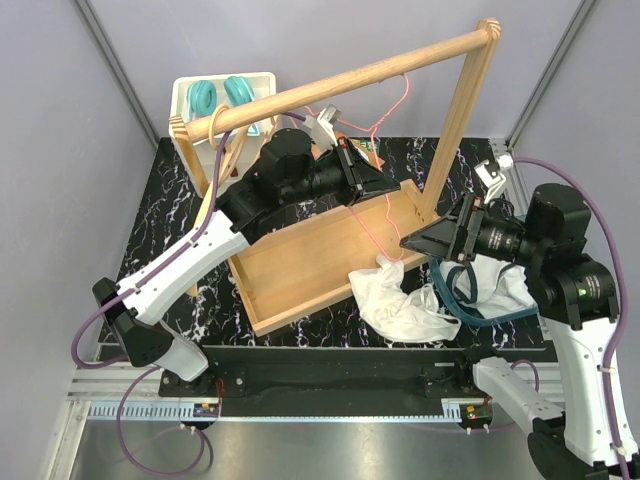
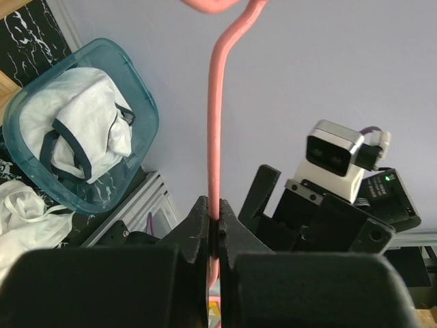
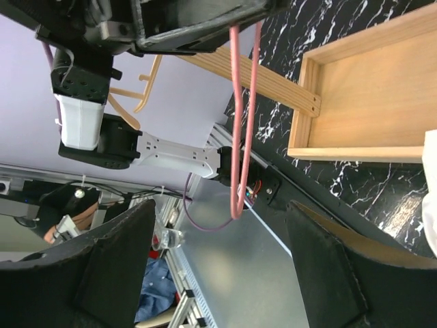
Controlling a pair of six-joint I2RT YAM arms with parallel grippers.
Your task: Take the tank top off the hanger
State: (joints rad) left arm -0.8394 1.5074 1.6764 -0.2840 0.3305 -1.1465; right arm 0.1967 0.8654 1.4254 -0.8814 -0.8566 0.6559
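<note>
A pink wire hanger point(image 1: 388, 160) hangs by its hook from the wooden rod point(image 1: 350, 78). My left gripper point(image 1: 385, 185) is shut on the hanger's wire point(image 2: 215, 137), which shows clamped between the jaws in the left wrist view point(image 2: 217, 222). The white tank top point(image 1: 395, 295) lies crumpled on the table at the wooden tray's front right corner, its upper edge close to the hanger's lower end. My right gripper point(image 1: 410, 242) is open and empty beside that end. In the right wrist view the hanger's bare loop point(image 3: 239, 137) hangs between the spread fingers point(image 3: 222, 205).
A wooden tray point(image 1: 310, 260) forms the rack's base, with an upright post point(image 1: 455, 130) at the right. A teal basket point(image 1: 480, 295) of white clothes sits under my right arm. A white bin point(image 1: 225, 95) and wooden hangers point(image 1: 215, 150) stand at the back left.
</note>
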